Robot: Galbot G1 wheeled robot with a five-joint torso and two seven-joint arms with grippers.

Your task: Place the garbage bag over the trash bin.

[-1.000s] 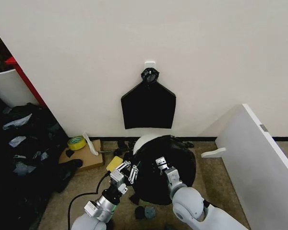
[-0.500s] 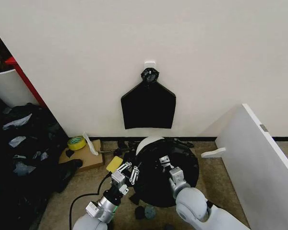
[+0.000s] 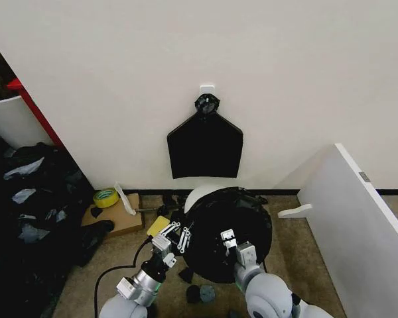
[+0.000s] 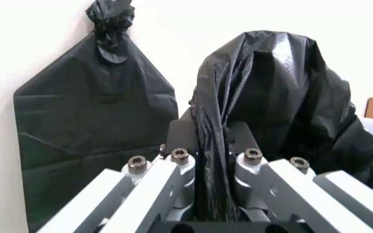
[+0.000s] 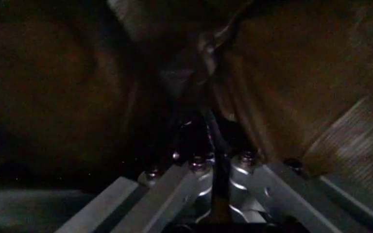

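Both grippers clamp the garbage bag: left gripper pinches its near-left edge, right gripper its middle from inside, over the trash bin.

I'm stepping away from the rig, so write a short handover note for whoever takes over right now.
Left gripper: shut on a fold of the glossy black plastic garbage bag, at the bin's left side.
Right gripper: shut down inside the bag.
Round white plastic trash bin: on the floor below the flat black bag bundle hanging on the wall.
Done: bag covers most of the bin.
Left: far-left rim is bare white; cover it.
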